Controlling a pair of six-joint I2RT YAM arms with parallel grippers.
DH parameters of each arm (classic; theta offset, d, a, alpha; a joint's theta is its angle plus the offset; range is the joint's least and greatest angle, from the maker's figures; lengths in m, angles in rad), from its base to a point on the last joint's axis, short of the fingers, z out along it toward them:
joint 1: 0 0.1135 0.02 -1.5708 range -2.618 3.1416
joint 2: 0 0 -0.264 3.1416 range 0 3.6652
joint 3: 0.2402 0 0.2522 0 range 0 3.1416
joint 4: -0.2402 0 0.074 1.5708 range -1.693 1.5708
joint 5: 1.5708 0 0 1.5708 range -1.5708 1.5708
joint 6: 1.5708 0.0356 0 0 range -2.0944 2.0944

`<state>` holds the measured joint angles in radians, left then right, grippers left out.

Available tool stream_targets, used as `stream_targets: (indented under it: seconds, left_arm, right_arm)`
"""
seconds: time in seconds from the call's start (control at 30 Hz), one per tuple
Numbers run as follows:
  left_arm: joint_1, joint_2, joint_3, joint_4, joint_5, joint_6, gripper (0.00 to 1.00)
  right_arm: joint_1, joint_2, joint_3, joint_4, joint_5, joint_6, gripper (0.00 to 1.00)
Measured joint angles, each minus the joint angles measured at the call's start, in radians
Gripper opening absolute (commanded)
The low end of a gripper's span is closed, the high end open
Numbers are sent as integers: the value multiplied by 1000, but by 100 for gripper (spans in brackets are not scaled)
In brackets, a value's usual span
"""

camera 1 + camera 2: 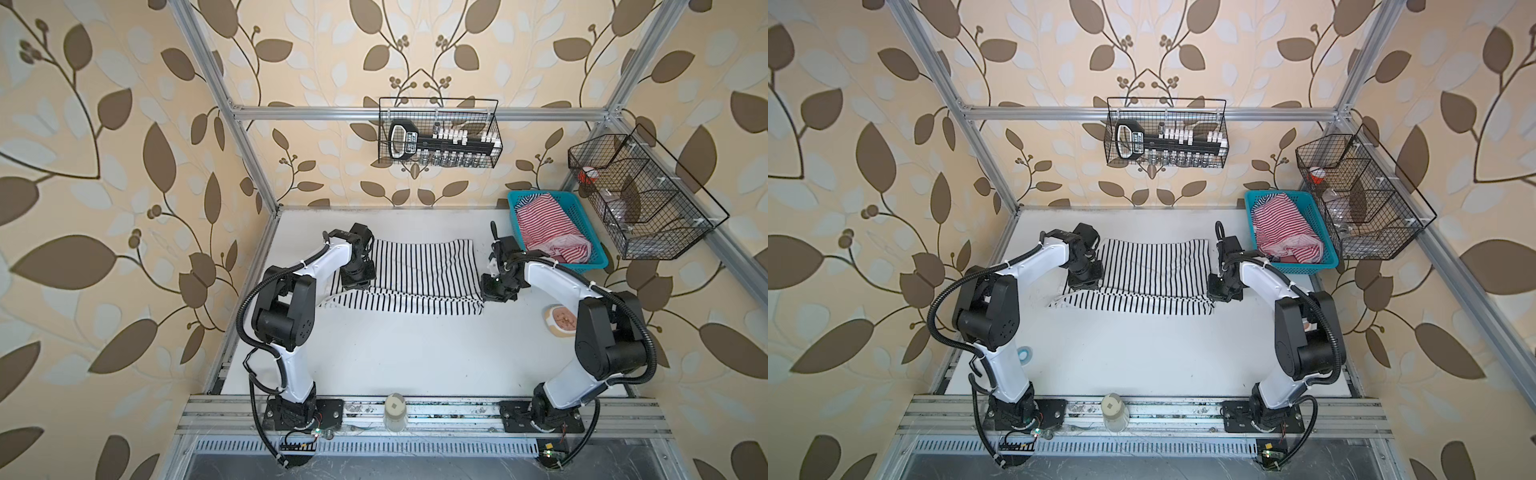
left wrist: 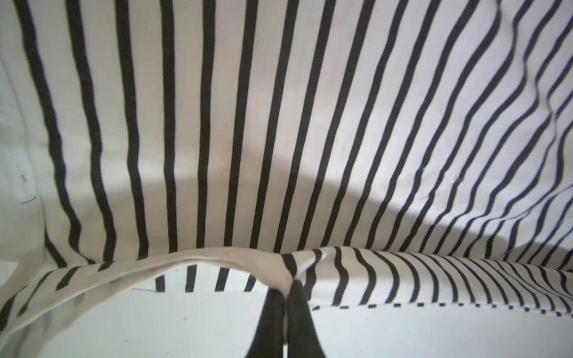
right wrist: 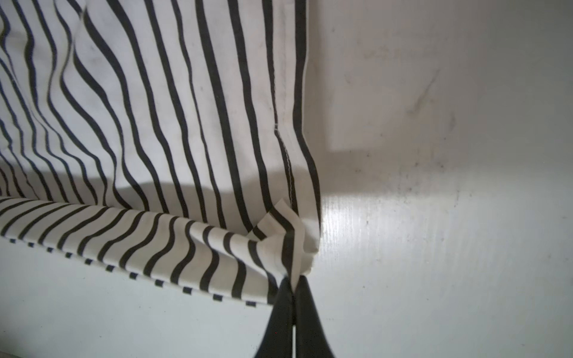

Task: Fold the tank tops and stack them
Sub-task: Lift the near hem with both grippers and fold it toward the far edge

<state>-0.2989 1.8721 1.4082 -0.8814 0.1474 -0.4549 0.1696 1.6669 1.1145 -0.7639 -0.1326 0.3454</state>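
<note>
White table (image 1: 374,353), leaf-patterned walls, two arms at work.
Black-striped tank top (image 1: 419,270) lies half-folded mid-table; left gripper (image 2: 286,286) and right gripper (image 3: 294,280) pinch its corners shut. Red-striped tank top (image 1: 544,226) fills the blue basket (image 1: 596,259).

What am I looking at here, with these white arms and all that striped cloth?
Two robot arms stand on a white table. Both top views look down on the whole scene; the two close-ups come from cameras on the arms' wrists. Each arm ends in a pinching tool. The left tool and the right tool are each shut on an edge of the black-striped tank top, which lies partly folded over itself on the table. A red-striped tank top sits crumpled in a blue basket at the back right. Wire baskets hang on the frame.
</note>
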Motion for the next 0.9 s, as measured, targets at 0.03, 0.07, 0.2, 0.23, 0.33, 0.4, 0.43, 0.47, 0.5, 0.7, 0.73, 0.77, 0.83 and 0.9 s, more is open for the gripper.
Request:
stream_targets:
  seconds: [0.03,0.07,0.2,0.23,0.33,0.4,0.43,0.47,0.5,0.7,0.73,0.77,0.83,0.9]
  left_arm:
    - [0,8,4,0,2,2,0]
    - [0,17,7,0,2,3,0]
    - [11,48,23,1,10,4,0]
    - [13,52,26,2,10,4,0]
    - [23,61,34,1,15,4,0]
    - [29,67,44,3,24,4,6]
    - [32,69,49,3,28,3,8]
    - [34,72,54,3,30,3,11]
    - [38,75,57,6,34,0,14]
    - [57,111,82,20,41,-16,25]
    - [61,118,90,20,46,-20,26]
    - [66,128,101,21,51,-22,27]
    - [79,141,123,21,55,-26,29]
    - [85,150,148,22,55,-28,30]
  right_arm:
    - [-2,11,7,-1,0,-3,2]
    - [-2,24,14,-2,-1,-4,3]
    - [-7,63,40,-4,-3,-7,5]
    - [-8,69,45,-4,-5,-7,6]
    - [-9,90,61,-3,-7,-7,12]
    - [-11,103,69,-3,-8,-8,17]
    - [-13,110,72,-2,-10,-8,20]
    - [-14,116,74,-2,-14,-10,22]
    - [-16,123,77,-2,-18,-9,23]
    - [-40,170,123,5,-45,-5,28]
    - [-47,175,135,10,-51,-5,28]
    - [-56,177,146,16,-59,-2,29]
    - [-76,179,166,26,-74,2,29]
    - [-96,179,183,35,-86,6,30]
